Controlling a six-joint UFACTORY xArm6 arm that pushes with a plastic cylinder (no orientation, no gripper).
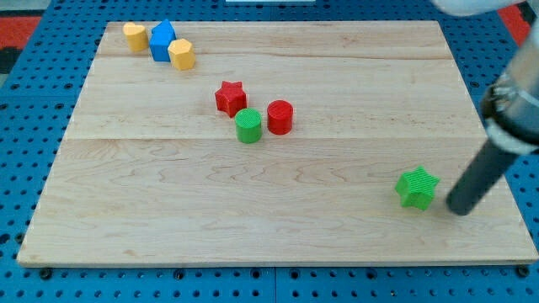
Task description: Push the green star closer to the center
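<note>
The green star (pixel 417 187) lies on the wooden board (pixel 278 227) near the view's lower right. My tip (pixel 459 208) rests on the board just to the star's right and a little below it, with a small gap between them. The dark rod slants up to the view's right edge.
A red star (pixel 230 98), a green cylinder (pixel 248 125) and a red cylinder (pixel 280 116) cluster near the board's middle. A yellow heart-like block (pixel 135 36), a blue block (pixel 162 39) and a yellow hexagonal block (pixel 181 54) sit at the top left. Blue pegboard surrounds the board.
</note>
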